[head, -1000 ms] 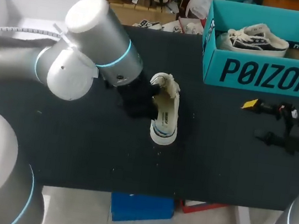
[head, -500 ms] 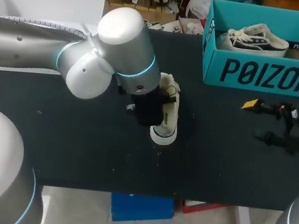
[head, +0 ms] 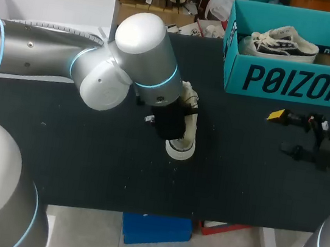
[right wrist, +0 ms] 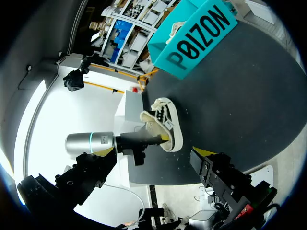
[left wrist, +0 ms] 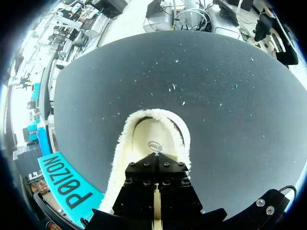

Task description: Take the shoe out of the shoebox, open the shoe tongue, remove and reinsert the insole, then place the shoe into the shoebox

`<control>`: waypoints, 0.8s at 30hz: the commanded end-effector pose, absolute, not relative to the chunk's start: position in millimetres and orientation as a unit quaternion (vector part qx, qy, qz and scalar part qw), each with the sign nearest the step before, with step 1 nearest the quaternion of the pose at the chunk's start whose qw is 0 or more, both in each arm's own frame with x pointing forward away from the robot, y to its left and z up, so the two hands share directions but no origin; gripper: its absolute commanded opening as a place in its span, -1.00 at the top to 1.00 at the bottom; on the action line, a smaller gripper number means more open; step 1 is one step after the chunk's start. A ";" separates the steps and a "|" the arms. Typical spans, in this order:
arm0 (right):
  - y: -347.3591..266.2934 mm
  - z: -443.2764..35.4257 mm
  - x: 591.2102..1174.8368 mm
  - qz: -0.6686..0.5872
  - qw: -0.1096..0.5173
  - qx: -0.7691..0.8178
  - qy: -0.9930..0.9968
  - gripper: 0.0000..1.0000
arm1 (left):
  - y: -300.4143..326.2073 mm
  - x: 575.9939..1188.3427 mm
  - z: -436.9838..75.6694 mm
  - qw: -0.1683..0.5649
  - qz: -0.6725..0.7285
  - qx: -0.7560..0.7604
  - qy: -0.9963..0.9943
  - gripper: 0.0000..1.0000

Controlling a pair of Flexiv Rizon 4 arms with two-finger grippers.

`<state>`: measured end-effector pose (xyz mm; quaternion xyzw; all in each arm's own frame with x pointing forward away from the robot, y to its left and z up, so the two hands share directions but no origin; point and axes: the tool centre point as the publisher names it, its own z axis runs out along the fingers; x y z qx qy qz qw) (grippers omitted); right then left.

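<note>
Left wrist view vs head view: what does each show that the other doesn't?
Left wrist only: the insole and fleecy lining inside the shoe; in the head view the left arm covers them. Head only: the inside of the shoebox, with a second shoe lying there. Both: the shoe on the black table and the shoebox's printed side.

My left claw [right wrist: 164, 139] is over the shoe [head: 181, 147] at mid-surface [head: 87, 149]. Far right stands the shoebox [head: 293, 83], another shoe [head: 281, 43] in it, with my right claw [head: 277, 132] before it.
</note>
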<state>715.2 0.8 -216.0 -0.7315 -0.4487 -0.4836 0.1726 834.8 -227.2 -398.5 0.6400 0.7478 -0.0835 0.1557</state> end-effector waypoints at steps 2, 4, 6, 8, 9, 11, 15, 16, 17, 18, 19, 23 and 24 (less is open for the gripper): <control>2.3 -216.1 716.7 -0.482 0.172 -0.732 -0.449 -1.00 | -207.6 827.4 -368.3 0.201 -0.104 0.627 0.745 1.00; 2.3 -216.1 716.7 -0.482 0.172 -0.732 -0.449 -1.00 | -202.7 827.9 -356.3 0.228 -0.121 0.611 0.748 1.00; 2.3 -216.1 716.7 -0.482 0.172 -0.732 -0.449 -1.00 | -198.1 828.5 -343.9 0.256 -0.153 0.590 0.751 1.00; 2.3 -216.1 716.7 -0.482 0.172 -0.732 -0.449 -1.00 | -193.5 831.2 -333.3 0.281 -0.191 0.563 0.753 1.00; 2.3 -216.1 716.7 -0.482 0.172 -0.732 -0.449 -1.00 | -191.2 833.2 -328.9 0.292 -0.206 0.550 0.755 1.00; 2.3 -216.1 716.7 -0.482 0.172 -0.732 -0.449 -1.00 | -186.5 838.5 -321.3 0.313 -0.237 0.521 0.758 1.00; 2.3 -216.1 716.7 -0.482 0.172 -0.732 -0.449 -1.00 | -175.1 853.7 -313.8 0.343 -0.280 0.458 0.770 1.00; 2.3 -216.1 716.7 -0.482 0.172 -0.732 -0.449 -1.00 | -172.6 857.9 -313.4 0.347 -0.288 0.447 0.773 1.00; 2.3 -216.1 716.7 -0.482 0.172 -0.732 -0.449 -1.00 | -168.9 864.1 -312.3 0.356 -0.298 0.429 0.775 1.00; 2.3 -216.1 716.7 -0.482 0.172 -0.732 -0.449 -1.00 | -167.5 866.7 -311.4 0.362 -0.303 0.415 0.778 1.00; 2.3 -216.1 716.7 -0.482 0.172 -0.732 -0.449 -1.00 | -165.3 870.8 -310.6 0.367 -0.309 0.400 0.781 1.00; 2.3 -216.1 716.7 -0.482 0.172 -0.732 -0.449 -1.00 | -157.4 891.4 -309.0 0.386 -0.302 0.365 0.791 1.00; 2.3 -216.1 716.7 -0.482 0.172 -0.732 -0.449 -1.00 | -156.6 896.7 -308.9 0.390 -0.298 0.362 0.793 1.00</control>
